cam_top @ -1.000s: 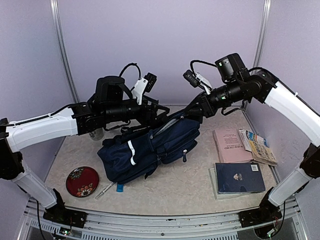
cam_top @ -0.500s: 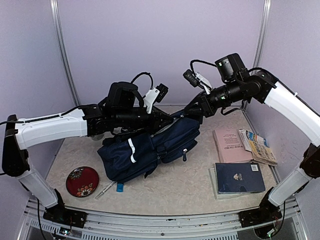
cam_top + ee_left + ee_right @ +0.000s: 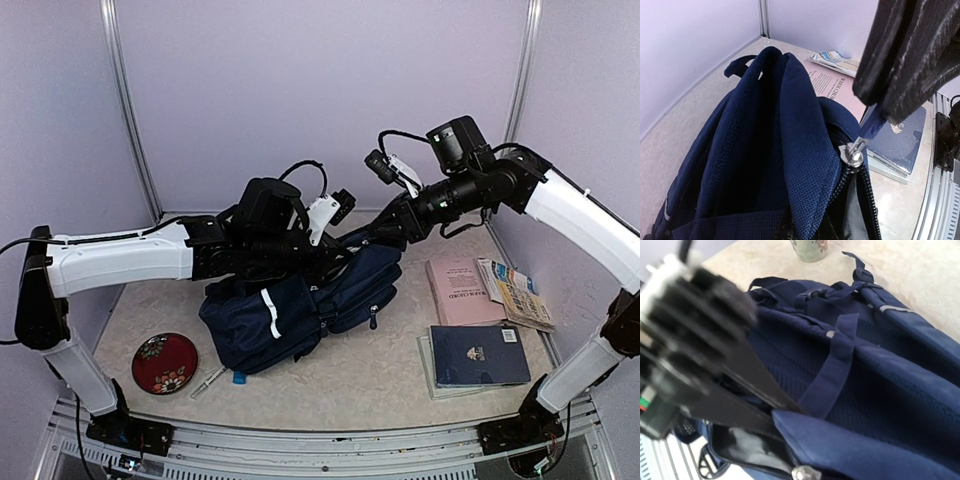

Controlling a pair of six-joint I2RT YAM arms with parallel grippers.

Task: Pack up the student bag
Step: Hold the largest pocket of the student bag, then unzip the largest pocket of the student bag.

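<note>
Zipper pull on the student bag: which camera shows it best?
Left wrist: the zipper pull is close and sharp, its blue tab pinched in the right pincer above the metal slider on the student bag. Right wrist catches only a metal bit at its bottom edge, possibly the slider. From the top, the arms hide it.

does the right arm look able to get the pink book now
Probably not yet: the right gripper is shut on the student bag. The pink book itself lies uncovered nearby.

Top cam's high behind my bases, looking down. Wrist cams ride right behind my left gripper [image 3: 879,112] and right gripper [image 3: 776,412], super close. Both catch the zipper slider [image 3: 856,157] on the student bag [image 3: 765,150], just past the tips.
</note>
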